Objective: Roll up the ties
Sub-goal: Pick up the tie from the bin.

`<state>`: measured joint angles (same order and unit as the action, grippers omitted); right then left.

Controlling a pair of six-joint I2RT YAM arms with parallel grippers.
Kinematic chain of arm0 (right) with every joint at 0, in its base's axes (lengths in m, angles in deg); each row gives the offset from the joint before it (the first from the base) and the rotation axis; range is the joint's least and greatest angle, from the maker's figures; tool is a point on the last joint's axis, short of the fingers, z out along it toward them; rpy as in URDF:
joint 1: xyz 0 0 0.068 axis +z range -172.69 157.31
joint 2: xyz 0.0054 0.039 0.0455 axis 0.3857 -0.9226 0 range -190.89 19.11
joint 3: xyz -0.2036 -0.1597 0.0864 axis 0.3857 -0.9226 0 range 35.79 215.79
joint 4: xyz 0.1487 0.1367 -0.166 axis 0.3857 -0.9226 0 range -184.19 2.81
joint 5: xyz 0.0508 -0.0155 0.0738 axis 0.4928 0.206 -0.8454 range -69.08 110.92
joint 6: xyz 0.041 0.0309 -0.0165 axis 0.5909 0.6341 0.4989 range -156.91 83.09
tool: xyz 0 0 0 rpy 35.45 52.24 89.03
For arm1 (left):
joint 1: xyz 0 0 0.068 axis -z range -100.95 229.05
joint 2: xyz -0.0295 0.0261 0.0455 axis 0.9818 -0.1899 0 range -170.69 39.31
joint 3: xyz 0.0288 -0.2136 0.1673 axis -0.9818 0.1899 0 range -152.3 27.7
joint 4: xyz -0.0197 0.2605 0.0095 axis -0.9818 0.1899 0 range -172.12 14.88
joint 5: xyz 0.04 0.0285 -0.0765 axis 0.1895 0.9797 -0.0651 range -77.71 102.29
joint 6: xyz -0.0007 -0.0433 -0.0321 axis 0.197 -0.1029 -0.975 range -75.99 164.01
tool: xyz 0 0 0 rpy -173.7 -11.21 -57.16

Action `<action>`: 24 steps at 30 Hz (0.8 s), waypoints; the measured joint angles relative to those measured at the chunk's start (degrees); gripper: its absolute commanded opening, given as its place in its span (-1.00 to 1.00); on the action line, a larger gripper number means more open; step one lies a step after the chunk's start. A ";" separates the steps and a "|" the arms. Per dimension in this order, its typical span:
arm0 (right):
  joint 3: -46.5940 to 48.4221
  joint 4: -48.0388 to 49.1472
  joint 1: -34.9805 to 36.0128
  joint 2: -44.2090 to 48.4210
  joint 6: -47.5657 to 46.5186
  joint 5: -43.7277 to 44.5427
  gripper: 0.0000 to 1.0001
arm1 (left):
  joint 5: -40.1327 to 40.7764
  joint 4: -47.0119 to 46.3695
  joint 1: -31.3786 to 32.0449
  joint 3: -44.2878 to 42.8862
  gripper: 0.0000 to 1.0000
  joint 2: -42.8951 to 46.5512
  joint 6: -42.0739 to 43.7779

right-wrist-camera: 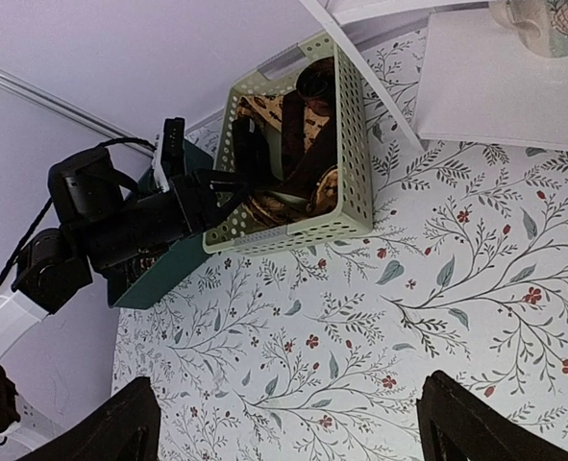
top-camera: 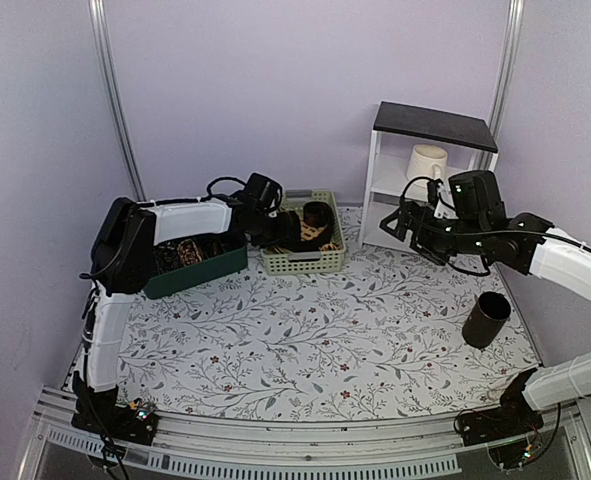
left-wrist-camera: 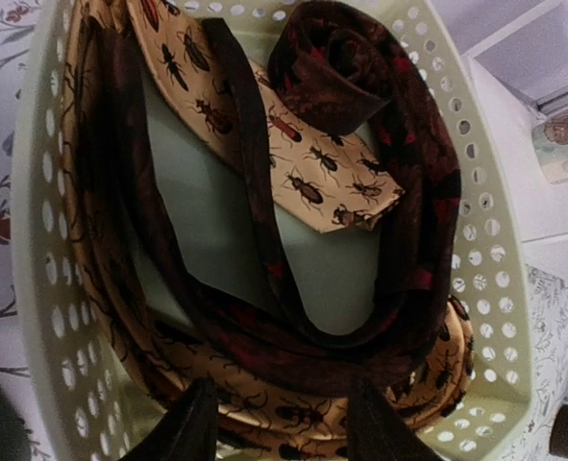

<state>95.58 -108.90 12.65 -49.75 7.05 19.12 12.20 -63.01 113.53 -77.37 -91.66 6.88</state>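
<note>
- The desk, under a floral cloth, carries a pale green perforated basket at its far edge, about 12 o'clock from the arm bases in the top view.
- Both ties lie inside that basket, tangled together.
- The dark brown-black tie curves in a U along the basket wall. In the left wrist view it runs from 10 o'clock down through 6 and ends in a loose coil at 1 o'clock.
- The beige beetle-print tie runs under it, with its pointed end near the centre and its long axis running from 11 to 4 o'clock.
- The left end effector hangs directly over the bend of the U, with fabric just at 12 o'clock from its fingertips. Its jaws stand partly apart, and I cannot tell whether they pinch any cloth.
- The right end effector is spread wide and holds nothing. The basket is at its 9 o'clock in the top view, well apart.
- The left arm is clearly the nearer, so the lift likely falls to it.
</note>
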 measured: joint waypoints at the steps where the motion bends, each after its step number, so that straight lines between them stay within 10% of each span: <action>1: -0.26 0.02 0.00 0.26 0.00 0.02 0.88 | -0.04 -0.09 -0.02 -0.07 -0.08 -0.42 -0.39; 5: -0.96 -0.17 0.02 1.29 0.02 0.26 0.88 | -0.04 -0.63 -0.20 -1.07 -0.21 -1.38 -1.75; 11: -1.01 -0.63 0.02 2.69 0.02 1.16 0.88 | -0.66 -2.19 -0.83 -1.75 -1.00 -2.89 -3.82; 24: -1.84 0.13 0.02 5.55 -1.86 2.56 0.87 | -7.63 -7.23 -1.46 2.45 -1.00 7.74 -2.47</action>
<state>93.75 -108.77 12.67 -44.20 5.20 21.68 4.57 -70.24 112.07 -74.92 -83.93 4.41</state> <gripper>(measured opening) 0.940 0.004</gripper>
